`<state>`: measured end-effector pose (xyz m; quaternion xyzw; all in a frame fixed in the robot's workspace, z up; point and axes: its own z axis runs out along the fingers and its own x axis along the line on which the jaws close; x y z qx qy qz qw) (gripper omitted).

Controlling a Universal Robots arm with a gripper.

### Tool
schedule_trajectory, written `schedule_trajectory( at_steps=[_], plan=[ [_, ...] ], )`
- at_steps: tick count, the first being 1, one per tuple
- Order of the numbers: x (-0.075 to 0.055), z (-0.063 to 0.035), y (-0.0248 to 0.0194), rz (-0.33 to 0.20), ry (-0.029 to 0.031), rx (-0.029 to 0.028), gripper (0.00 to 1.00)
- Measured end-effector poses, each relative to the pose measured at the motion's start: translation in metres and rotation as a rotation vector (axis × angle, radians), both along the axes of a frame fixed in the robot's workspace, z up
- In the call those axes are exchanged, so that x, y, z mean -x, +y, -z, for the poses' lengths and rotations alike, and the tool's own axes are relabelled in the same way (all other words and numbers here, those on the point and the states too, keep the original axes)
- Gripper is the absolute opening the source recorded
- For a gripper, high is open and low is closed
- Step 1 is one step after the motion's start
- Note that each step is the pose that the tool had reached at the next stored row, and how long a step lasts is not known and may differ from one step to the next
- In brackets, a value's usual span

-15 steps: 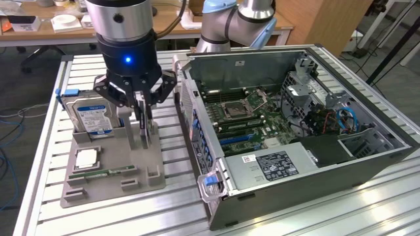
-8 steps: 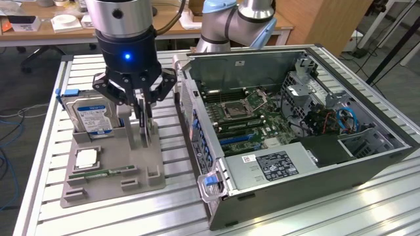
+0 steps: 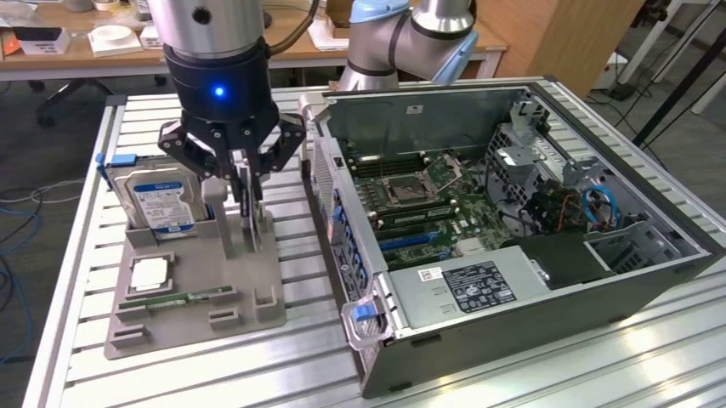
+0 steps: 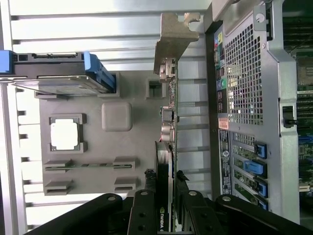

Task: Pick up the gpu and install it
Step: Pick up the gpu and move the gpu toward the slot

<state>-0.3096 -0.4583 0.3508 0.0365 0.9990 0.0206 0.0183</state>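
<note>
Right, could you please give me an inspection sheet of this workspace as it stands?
Surface: slatted metal table carrying a grey parts holder and an open computer case.
Job's things: gpu standing on edge in the holder, beside the case's rear panel.
Clutter: hard drive, processor and memory stick, all in the holder.
Grippers: gripper over the gpu, fingers closed on it from both sides.
Cables: blue and orange wires inside the case; loose cables on the floor.
Surroundings: desk and wooden cabinet behind.
</note>
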Motion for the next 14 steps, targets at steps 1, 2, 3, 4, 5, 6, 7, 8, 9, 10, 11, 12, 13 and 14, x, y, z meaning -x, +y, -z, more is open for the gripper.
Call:
schedule_trajectory(
  at_steps=[1,2,3,4,5,6,7,8,9,10,11,12,13,14],
  plan=[
    [0.0,-0.0006,0.0,0.0,-0.0001,0.0,0.26],
    [0.0,-0.0013,0.0,0.0,0.0,0.0,0.26],
    [0.0,-0.002,0.0,0.0,-0.0001,0.0,0.26],
    [0.0,-0.0026,0.0,0.0,-0.0001,0.0,0.26],
    [0.0,-0.0032,0.0,0.0,-0.0001,0.0,0.26],
    [0.0,-0.0034,0.0,0.0,-0.0002,-0.0001,0.26],
    [0.0,-0.0034,0.0,0.0,-0.0002,-0.0002,0.26],
    [0.0,-0.0036,0.0,0.0,0.0,-0.0001,0.26],
    [0.0,-0.0036,0.0,0.0,-0.0001,-0.0001,0.26],
    [0.0,-0.0036,0.0,0.0,-0.0001,-0.0001,0.26],
    [0.0,-0.0037,0.0,0.0,-0.0002,-0.0001,0.26],
    [0.0,-0.0039,0.0,0.0,0.0,0.0,0.26],
    [0.0,-0.0043,0.0,0.0,0.0001,0.0001,0.26],
    [0.0,-0.0048,0.0,0.0,0.0,0.0,0.26]
  ],
)
